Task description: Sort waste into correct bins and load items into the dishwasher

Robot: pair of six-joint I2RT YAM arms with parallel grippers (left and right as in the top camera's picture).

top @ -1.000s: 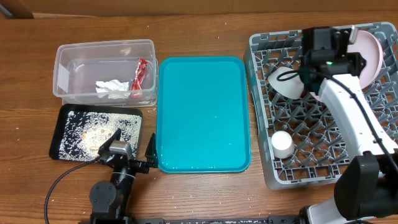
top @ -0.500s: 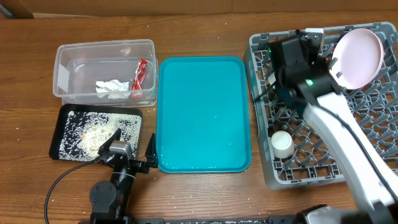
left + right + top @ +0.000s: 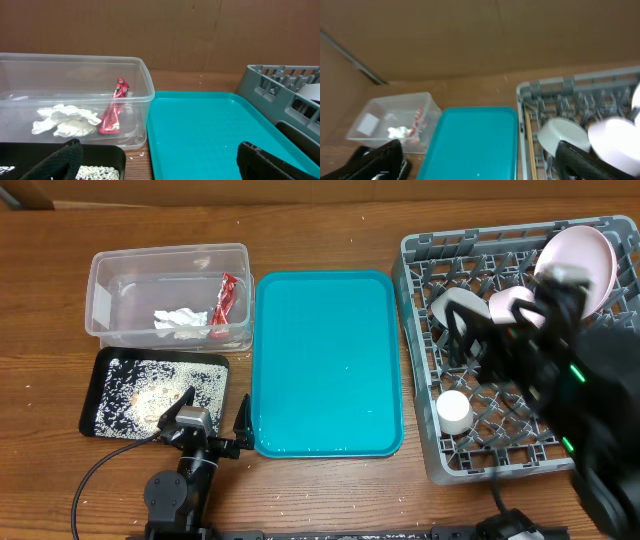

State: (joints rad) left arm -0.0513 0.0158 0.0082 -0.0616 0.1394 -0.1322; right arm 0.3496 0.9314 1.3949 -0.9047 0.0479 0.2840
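Note:
The grey dishwasher rack [image 3: 420, 255] stands at the right. In it, a pale pink plate [image 3: 585, 255] leans at the back right, beside a pale pink bowl. It also holds a white bowl [image 3: 447, 312] and a small white cup [image 3: 453, 410]. My right gripper [image 3: 468, 330] hovers blurred above the rack, open and empty. Its wrist view shows the bowls [image 3: 562, 134], a plate [image 3: 615, 141] and chopsticks [image 3: 529, 145] along the rack's left wall. My left gripper [image 3: 212, 417] rests open near the table's front. The clear tub [image 3: 100, 300] holds a red wrapper [image 3: 224, 298] and a tissue [image 3: 180, 318]. The black tray [image 3: 95, 395] holds crumbs.
The teal serving tray [image 3: 328, 360] lies bare between the bins and the rack. A few stray crumbs [image 3: 136, 153] sit on the wood between the black tray and the teal tray. A brown cardboard wall closes off the back of the table.
My right gripper has opened and let go of the pink plate, which now leans in the rack's back right. The right arm has lifted up and toward the front. The left arm has not moved.

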